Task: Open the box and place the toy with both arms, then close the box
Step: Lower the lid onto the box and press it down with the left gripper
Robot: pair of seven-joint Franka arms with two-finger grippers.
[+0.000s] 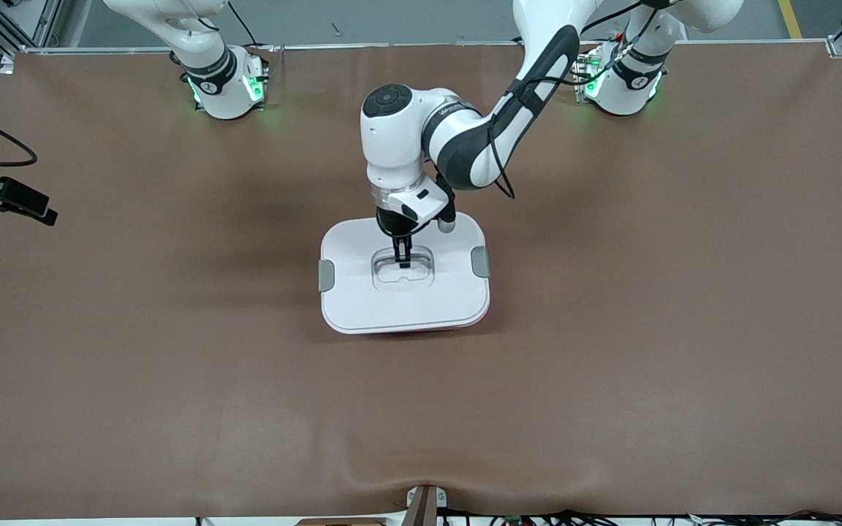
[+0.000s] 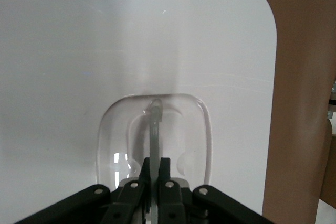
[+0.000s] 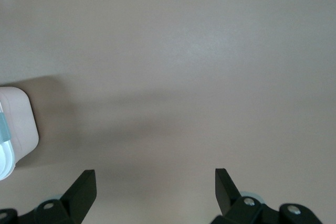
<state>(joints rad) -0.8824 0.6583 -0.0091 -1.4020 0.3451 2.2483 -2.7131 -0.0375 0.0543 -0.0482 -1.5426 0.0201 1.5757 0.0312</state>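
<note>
The front and left wrist views show the left gripper clamped on the box handle; right gripper spread.

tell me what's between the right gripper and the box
Nothing: in the right wrist view only bare brown table lies between the open right gripper and the box. The left gripper is shut on the lid handle.

Left arm reaching in from its base, wrist bent straight down, left end effector with fingers pinched together, right end effector spread wide, arm waiting
</note>
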